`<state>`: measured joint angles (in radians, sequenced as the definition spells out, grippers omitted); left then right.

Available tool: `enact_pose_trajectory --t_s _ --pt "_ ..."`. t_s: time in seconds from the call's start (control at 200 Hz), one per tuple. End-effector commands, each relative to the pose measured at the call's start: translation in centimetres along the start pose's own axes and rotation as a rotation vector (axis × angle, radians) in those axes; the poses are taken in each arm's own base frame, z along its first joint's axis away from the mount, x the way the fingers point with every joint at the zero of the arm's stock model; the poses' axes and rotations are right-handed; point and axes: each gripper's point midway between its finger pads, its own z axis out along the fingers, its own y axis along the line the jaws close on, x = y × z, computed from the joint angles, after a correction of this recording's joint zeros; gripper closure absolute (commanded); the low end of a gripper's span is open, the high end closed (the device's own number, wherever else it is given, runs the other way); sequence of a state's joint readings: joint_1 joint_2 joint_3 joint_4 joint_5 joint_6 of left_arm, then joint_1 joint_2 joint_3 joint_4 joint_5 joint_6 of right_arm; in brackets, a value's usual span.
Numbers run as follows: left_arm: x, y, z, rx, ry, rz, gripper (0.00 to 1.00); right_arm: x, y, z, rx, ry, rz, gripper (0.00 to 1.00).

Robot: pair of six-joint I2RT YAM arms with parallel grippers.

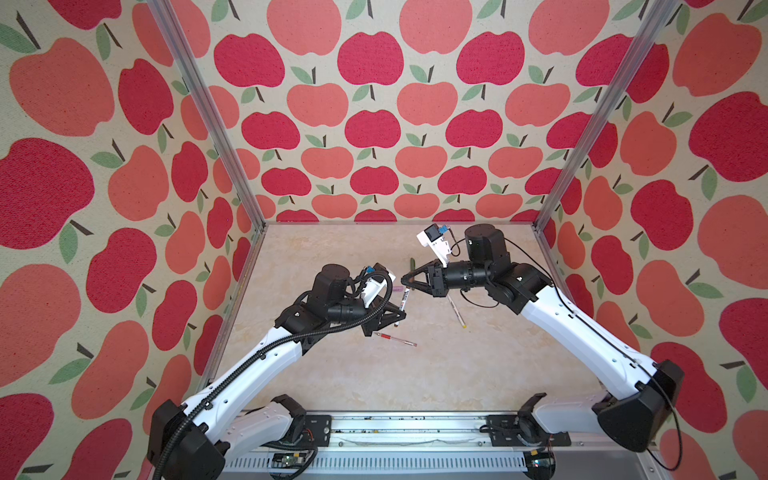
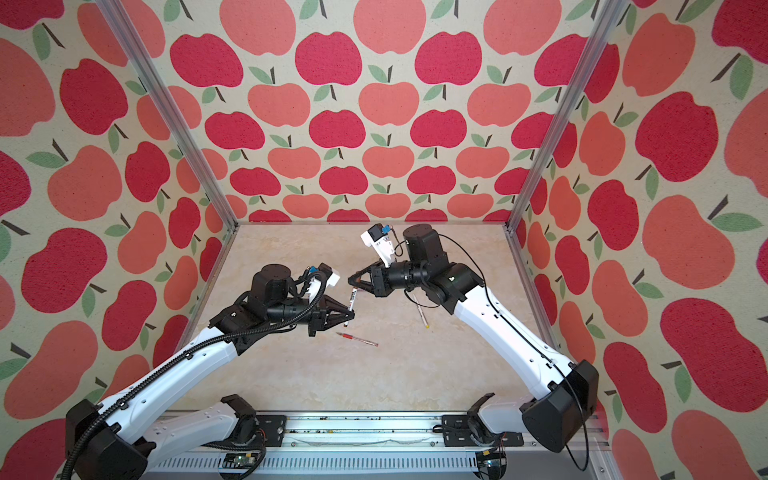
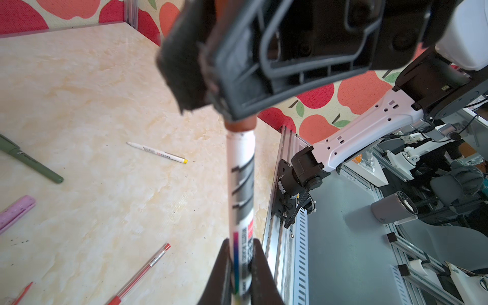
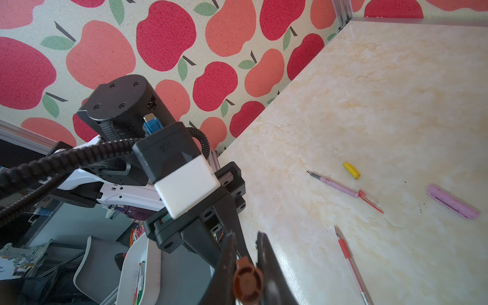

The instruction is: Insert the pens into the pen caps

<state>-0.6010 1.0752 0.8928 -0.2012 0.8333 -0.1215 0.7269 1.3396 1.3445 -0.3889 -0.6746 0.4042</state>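
Brown cap (image 4: 248, 281) sat pinched between the right gripper's (image 1: 405, 279) fingers (image 4: 224, 274), which stood narrow and pressed on both its sides. The cap met the upper end of the white pen (image 3: 241, 184), in line with it, above the table (image 1: 415, 374). The left gripper (image 1: 402, 317) clamped that pen's lower part, fingers (image 3: 224, 274) tight on the barrel. On the table lay the red pen (image 1: 395, 338), yellow-tipped pen (image 1: 457, 311), green pen (image 3: 29, 162), pink pen (image 4: 339, 186), lilac cap (image 4: 453, 202) and yellow cap (image 4: 351, 170), all untouched.
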Motion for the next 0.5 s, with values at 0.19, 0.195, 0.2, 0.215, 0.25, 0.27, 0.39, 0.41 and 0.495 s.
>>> enact_pose_trajectory --t_s 0.19,0.195,0.2,0.215,0.25,0.27,0.39,0.41,0.495 --pt "-5.3 -0.4 -0.9 -0.054 -0.184 0.217 1.00 1.3 0.6 0.7 -0.035 0.064 0.040 0.99" --pt "-5.3 -0.4 -0.9 -0.055 -0.186 0.220 1.00 1.3 0.6 0.8 -0.035 0.065 0.041 0.99" --pt "-5.4 -0.4 -0.9 -0.058 -0.188 0.222 1.00 1.4 0.6 0.8 -0.036 0.066 0.042 0.99" --pt "-5.5 -0.3 -0.9 -0.063 -0.196 0.233 1.00 1.5 0.6 0.8 -0.038 0.070 0.045 0.99" --pt "-5.8 -0.2 -1.1 -0.076 -0.215 0.257 1.00 1.8 0.5 1.0 -0.043 0.080 0.053 0.99" --pt "-6.0 -0.2 -1.2 -0.083 -0.227 0.270 1.00 1.9 0.5 1.1 -0.046 0.086 0.056 0.99" --pt "-7.2 0.0 -1.5 -0.120 -0.280 0.355 1.00 3.1 0.4 1.7 -0.061 0.130 0.082 0.99" --pt "-7.4 -0.1 -1.6 -0.122 -0.284 0.369 1.00 3.4 0.4 1.9 -0.064 0.139 0.088 0.99" --pt "-8.2 -0.2 -1.6 -0.125 -0.297 0.425 1.00 4.3 0.4 2.3 -0.070 0.176 0.101 1.00"
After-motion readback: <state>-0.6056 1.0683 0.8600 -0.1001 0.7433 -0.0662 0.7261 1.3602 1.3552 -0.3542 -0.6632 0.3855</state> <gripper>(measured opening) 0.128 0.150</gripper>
